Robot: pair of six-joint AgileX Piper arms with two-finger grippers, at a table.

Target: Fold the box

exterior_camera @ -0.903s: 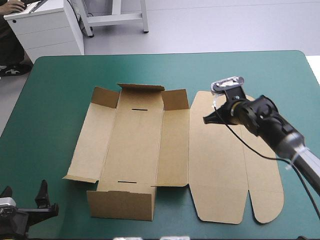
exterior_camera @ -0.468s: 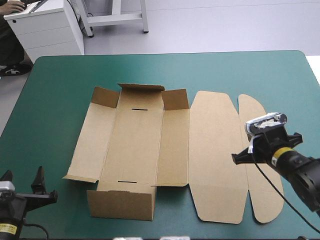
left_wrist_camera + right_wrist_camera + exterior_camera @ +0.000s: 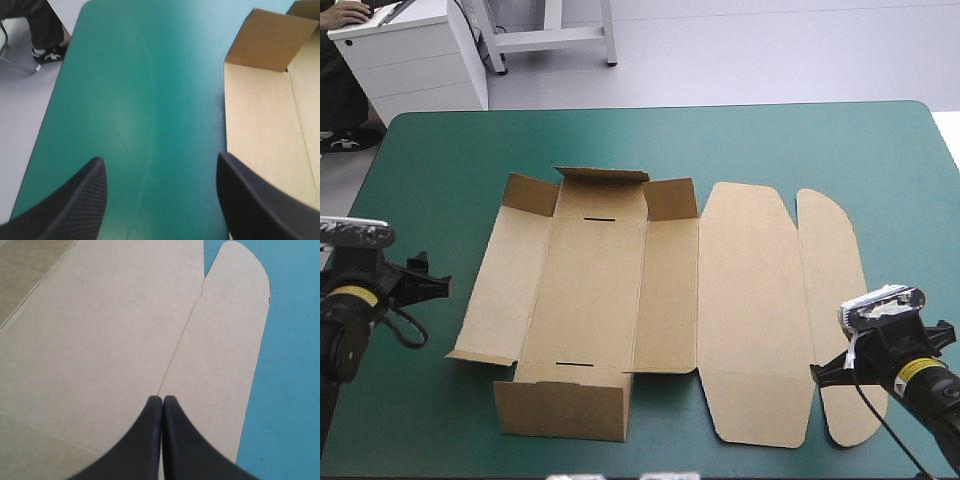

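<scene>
The brown box (image 3: 590, 300) lies in the middle of the table, its near end wall (image 3: 565, 402) raised and short flaps standing at its far end. Its lid (image 3: 750, 310) and tuck flap (image 3: 835, 290) lie flat to the right. My left gripper (image 3: 428, 284) is open, a little left of the box's left panel. In the left wrist view, the left gripper (image 3: 160, 165) hovers over the cover, with the left panel (image 3: 265, 130) and an upright corner flap (image 3: 270, 40) beside one finger. My right gripper (image 3: 827, 373) is shut with nothing held. In the right wrist view, the right gripper (image 3: 162, 399) points along the lid's crease (image 3: 182, 335).
The table's left edge (image 3: 50, 110) runs close beside the left gripper. A strip of teal-green cover (image 3: 295, 365) separates the tuck flap from the table's right side. A white cabinet (image 3: 410, 60) stands beyond the far left corner.
The left gripper rose from the near left corner to beside the box's left panel. The right gripper drew back from the lid's far part to its near right end.
</scene>
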